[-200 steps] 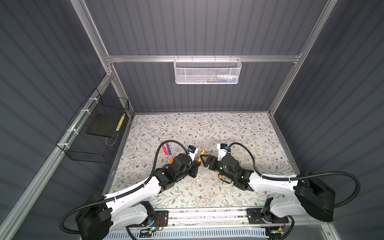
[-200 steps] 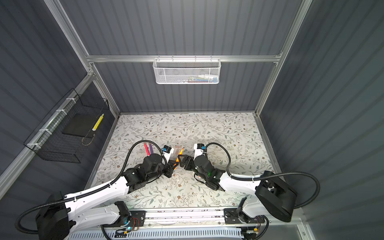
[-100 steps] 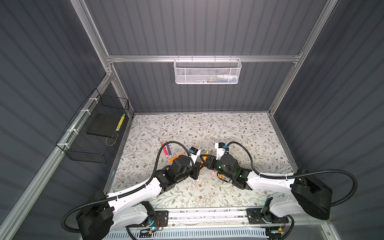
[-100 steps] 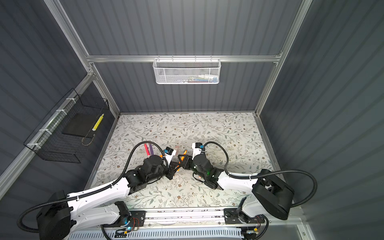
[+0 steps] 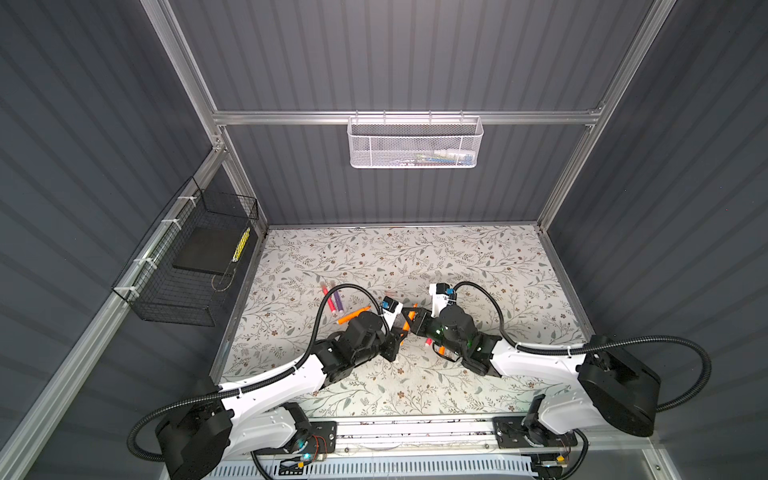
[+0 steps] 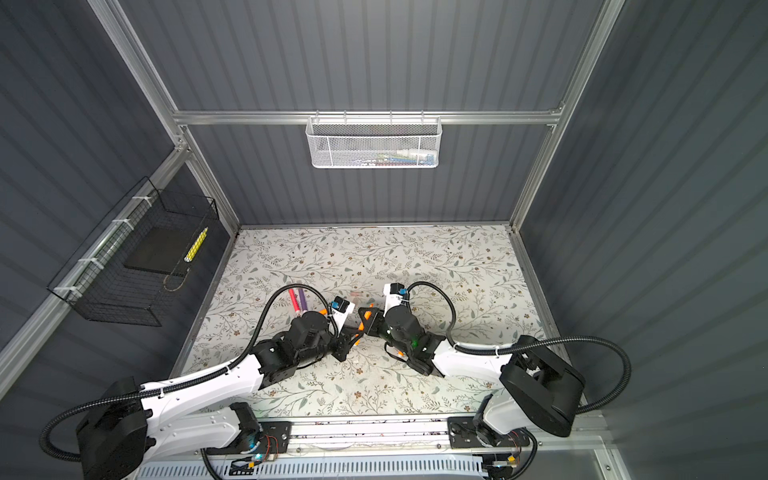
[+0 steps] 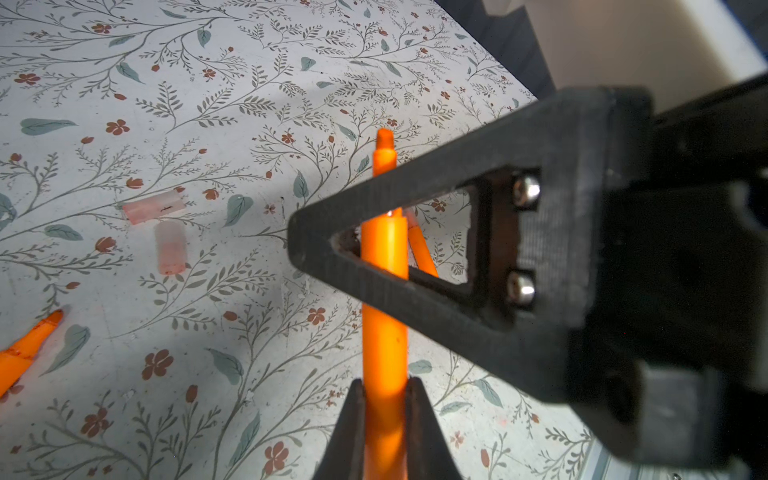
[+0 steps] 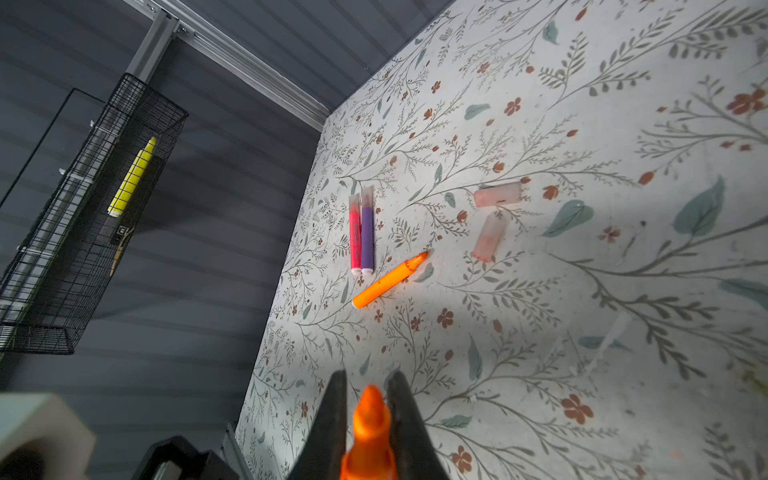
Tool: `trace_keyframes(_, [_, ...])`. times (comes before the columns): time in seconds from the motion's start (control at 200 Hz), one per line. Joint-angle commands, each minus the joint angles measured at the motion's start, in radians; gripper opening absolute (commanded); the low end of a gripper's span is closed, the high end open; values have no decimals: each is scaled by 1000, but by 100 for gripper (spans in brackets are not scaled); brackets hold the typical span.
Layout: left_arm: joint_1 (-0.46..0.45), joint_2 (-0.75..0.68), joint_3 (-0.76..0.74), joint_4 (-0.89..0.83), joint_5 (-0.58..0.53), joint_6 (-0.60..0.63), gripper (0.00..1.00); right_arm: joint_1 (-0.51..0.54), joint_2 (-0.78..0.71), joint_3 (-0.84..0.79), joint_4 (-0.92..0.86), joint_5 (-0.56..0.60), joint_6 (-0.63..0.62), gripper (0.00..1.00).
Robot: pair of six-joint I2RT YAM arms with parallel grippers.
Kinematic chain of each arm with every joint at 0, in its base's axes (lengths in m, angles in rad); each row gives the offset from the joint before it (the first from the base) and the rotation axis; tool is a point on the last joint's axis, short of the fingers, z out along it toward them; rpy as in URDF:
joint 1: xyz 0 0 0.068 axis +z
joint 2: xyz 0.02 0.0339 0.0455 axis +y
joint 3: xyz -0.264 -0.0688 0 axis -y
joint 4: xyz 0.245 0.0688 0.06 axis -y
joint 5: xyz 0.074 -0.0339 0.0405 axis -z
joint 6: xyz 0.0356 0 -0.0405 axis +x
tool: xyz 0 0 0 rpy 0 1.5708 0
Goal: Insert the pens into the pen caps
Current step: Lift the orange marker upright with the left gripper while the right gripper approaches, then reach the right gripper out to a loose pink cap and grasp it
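left gripper (image 7: 384, 386): slim black fingers clamped on smooth, glossy barrel of held orange pen (image 7: 384, 345), mid-table toward near edge, above floral-print mat (image 5: 457, 266). right gripper (image 8: 368, 384): closed too, pinching same pen at its cone tip. Its triangular open-frame finger crosses barrel. Flat on mat, left of grippers: loose orange pen (image 8: 388, 280), uncapped. Just beyond it, pink pen (image 8: 355, 237) and purple pen (image 8: 367, 237), parallel, touching, both capped. Two pen caps (image 8: 497, 194): stubby frosted pinkish tubes, close together at angle, just far of grippers.
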Motion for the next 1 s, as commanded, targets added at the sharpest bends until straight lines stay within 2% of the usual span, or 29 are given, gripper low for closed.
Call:
trace_keyframes(0.0, [-9,-3,-17,14,-2,19,4,-3,4,12,-2,-2,1,0])
trace_keyframes(0.14, [-10,8,-28,67,1,24,32,-2,6,-2,42,-27,24,0])
trace_keyframes(0.2, [-9,24,-28,95,1,28,40,0,10,-9,70,-41,40,0])
trace_keyframes(0.275, [-9,46,-21,121,-2,29,47,6,15,-12,99,-52,58,0])
trace_keyframes(0.38, [-9,74,-7,145,-4,34,47,16,18,-16,132,-48,77,0])
trace_keyframes(0.475, [-10,92,2,168,-4,34,45,26,28,-14,157,-46,86,0])
trace_keyframes(0.59, [-9,102,13,180,-11,30,30,35,46,-4,167,-47,92,0])
trace_keyframes(0.76, [-8,93,14,166,-58,17,0,38,69,-3,176,-43,100,0])
trace_keyframes(0.82, [-7,91,19,144,-85,5,0,38,71,-3,174,-42,97,0])
trace_keyframes(0.855, [-8,89,20,131,-98,0,0,38,69,-3,174,-40,94,9])
trace_keyframes(0.87, [-7,88,20,126,-106,-2,0,38,67,-5,173,-38,92,17])
trace_keyframes(0.88, [-7,87,20,121,-111,-4,0,38,66,-4,173,-38,91,19])
trace_keyframes(0.91, [-7,82,19,109,-135,-13,0,36,60,-5,166,-29,82,36])
trace_keyframes(0.94, [-5,73,13,93,-168,-28,0,37,51,-4,152,-19,71,45])
trace_keyframes(0.995, [8,47,0,54,-222,-60,0,32,30,2,106,3,52,55])
